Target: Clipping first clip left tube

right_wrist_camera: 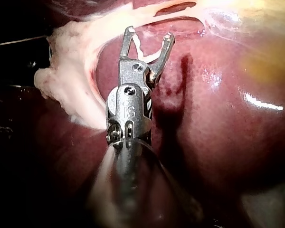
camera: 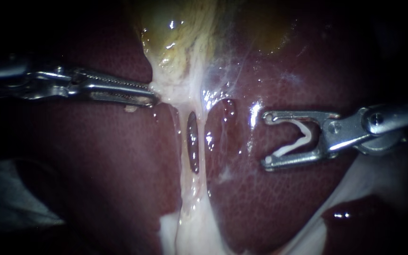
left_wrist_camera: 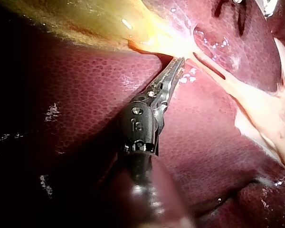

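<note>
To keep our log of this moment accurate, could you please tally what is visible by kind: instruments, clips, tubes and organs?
Instruments: 2, the left instrument gripping pale tissue at the gallbladder, and the right instrument
Clips: 1, the white clip held in the right instrument's jaws
Tubes: 2, the left tube and the right tube
Organs: 2, the gallbladder and the liver
Total: 7

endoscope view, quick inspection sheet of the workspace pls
surface: liver, wet, gallbladder above it.
job's things: left tube bare, no clip on it; white clip carried in right tool.
clutter: nothing seen.
tools: left tool shut on pale tissue below gallbladder; right tool jaws spread, white clip seated touching both, apart from left tube.
cables: nothing seen.
surroundings: dark; pale material beyond liver, unclear.
</note>
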